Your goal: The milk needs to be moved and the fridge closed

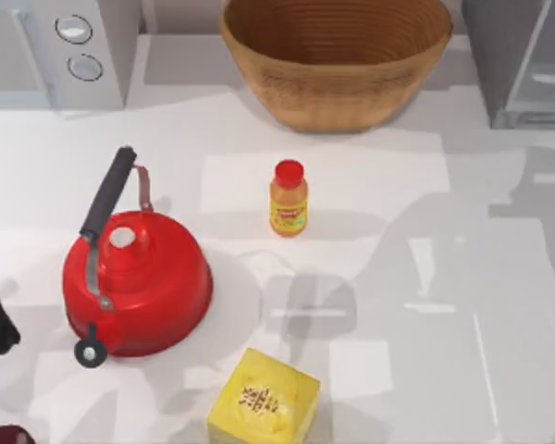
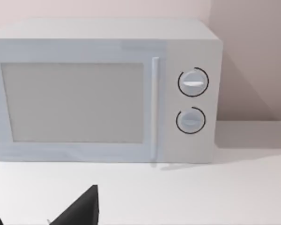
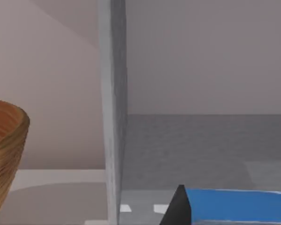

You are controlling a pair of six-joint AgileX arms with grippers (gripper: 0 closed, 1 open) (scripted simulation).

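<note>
Carrying the milk [image 3: 234,206] pinched in its hand, the right arm faces the fridge [image 3: 113,117] interior; the carton could clip that side wall and slip.

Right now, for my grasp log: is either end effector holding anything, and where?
Right end effector seems to grip the milk by its blue top; left end effector holds nothing.

A pale grey microwave [image 2: 103,91] stands on the white tabletop [image 2: 187,194], its door shut, two round knobs [image 2: 193,82] stacked toward 3 o'clock. A dark finger [image 2: 82,208] of the left gripper shows at 7 o'clock.
</note>
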